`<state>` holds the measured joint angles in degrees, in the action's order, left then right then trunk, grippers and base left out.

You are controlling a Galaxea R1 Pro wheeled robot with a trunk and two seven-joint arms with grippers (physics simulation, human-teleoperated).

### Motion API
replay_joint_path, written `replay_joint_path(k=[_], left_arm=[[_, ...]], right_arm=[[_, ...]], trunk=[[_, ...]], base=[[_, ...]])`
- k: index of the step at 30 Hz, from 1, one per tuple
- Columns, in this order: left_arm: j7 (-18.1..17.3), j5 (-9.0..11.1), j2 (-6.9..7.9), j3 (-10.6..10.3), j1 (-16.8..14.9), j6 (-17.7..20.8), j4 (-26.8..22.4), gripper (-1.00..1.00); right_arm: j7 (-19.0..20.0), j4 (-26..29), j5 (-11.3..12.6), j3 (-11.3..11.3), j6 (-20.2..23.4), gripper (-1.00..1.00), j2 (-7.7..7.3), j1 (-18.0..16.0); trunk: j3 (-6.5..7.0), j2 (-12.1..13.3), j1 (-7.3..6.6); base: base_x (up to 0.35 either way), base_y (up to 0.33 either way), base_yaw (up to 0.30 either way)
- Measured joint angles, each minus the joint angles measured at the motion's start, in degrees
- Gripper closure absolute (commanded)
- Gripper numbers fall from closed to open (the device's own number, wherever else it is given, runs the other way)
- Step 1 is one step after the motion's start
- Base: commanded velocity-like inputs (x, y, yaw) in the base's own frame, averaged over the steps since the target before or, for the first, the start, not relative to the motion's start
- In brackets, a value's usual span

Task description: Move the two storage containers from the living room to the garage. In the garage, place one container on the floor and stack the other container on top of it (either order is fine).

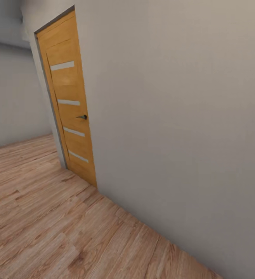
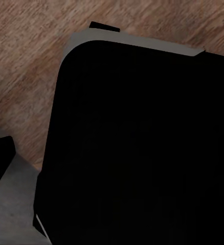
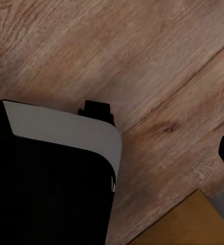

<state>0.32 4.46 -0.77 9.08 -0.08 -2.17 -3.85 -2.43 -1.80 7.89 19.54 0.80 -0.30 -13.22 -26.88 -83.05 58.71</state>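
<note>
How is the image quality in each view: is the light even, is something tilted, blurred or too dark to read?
Head view: tilted, soft even light, wooden door and plank floor sharp, no hard shadows. Left wrist view: a featureless black mass hides most detail. Right wrist view: wood grain slightly blurred, a black part unreadable.

Plain pale grey wall (image 1: 181, 116) filling head view from 12 to 4 o'clock, running diagonally. Closed orange-wood door (image 1: 69, 100) sitting at 10–11 o'clock, carrying four narrow frosted slats and dark lever handle (image 1: 82, 116). Second grey wall (image 1: 11, 97) receding at 9 o'clock. Light wood-plank floor (image 1: 45, 224) spreading across 6 to 9 o'clock. Soft, even light falling, no hard shadows showing.
</note>
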Motion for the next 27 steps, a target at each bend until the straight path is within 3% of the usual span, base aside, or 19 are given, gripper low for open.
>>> replay_joint_path(k=[14, 27], left_arm=[[0.0, 0.0, 0.0, 0.1, 0.0, 0.0, 0.0, -1.0], [0.0, 0.0, 0.0, 0.0, 0.0, 0.0, 0.0, -1.0]], right_arm=[[-0.4, 0.1, -0.2, 0.1, -2.6, -1.0, 0.35, 0.0], [-0.4, 0.1, 0.1, 0.1, -5.0, -1.0, -0.58, 0.0]], trunk=[[0.0, 0.0, 0.0], [0.0, 0.0, 0.0]], base=[[0.21, 0.0, 0.271], [0.219, 0.0, 0.271]])
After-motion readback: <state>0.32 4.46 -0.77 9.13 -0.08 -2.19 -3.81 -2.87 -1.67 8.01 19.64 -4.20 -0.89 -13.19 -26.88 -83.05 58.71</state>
